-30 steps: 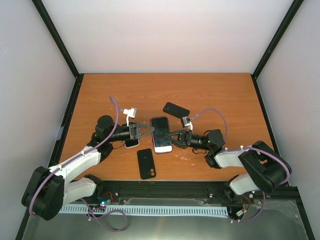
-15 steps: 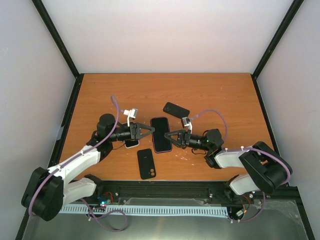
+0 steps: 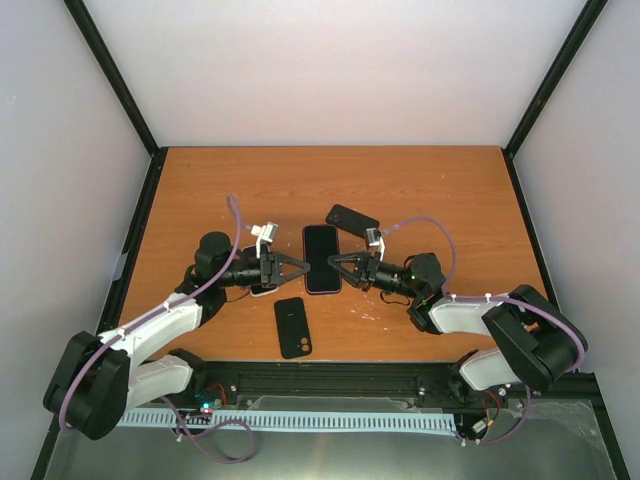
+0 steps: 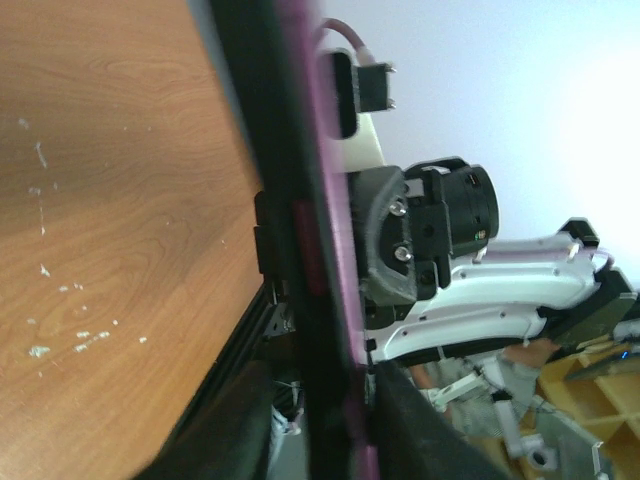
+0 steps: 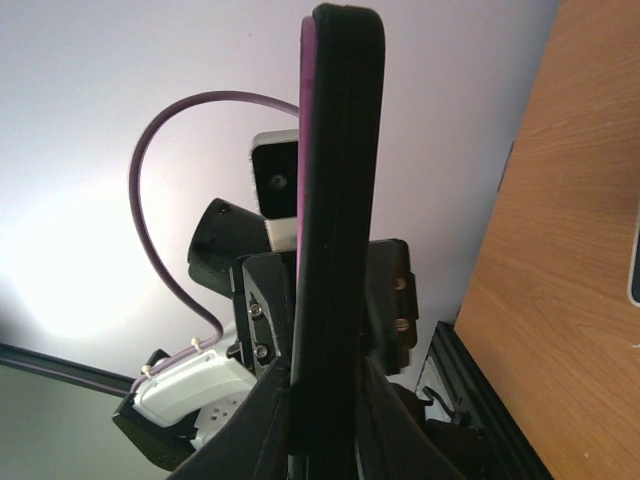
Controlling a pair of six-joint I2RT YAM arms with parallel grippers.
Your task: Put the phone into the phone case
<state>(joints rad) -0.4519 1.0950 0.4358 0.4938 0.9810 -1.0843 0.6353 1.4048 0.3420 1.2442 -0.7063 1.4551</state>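
Observation:
The phone (image 3: 320,257), dark-screened and lying in a purple phone case (image 4: 341,270), is held well above mid-table between both grippers. My left gripper (image 3: 303,266) straddles its left long edge with jaws open; in the left wrist view (image 4: 320,415) one finger (image 4: 425,435) touches the purple case and the other (image 4: 215,435) stands off the phone (image 4: 300,250). My right gripper (image 3: 335,261) is shut on the right long edge. In the right wrist view (image 5: 326,405) both fingers press the black edge of the phone (image 5: 338,200), with a purple sliver of the case (image 5: 307,120) beside it.
A black slab (image 3: 352,219) lies tilted just behind the right gripper. A black case with a camera cut-out (image 3: 291,327) lies near the front. A small white object (image 3: 263,290) shows under the left wrist. A black rail (image 3: 330,380) borders the near edge.
The phone's screen has stayed dark, and the phone has turned straighter and shifted slightly away. The left jaws have opened and the right jaws have tightened on it.

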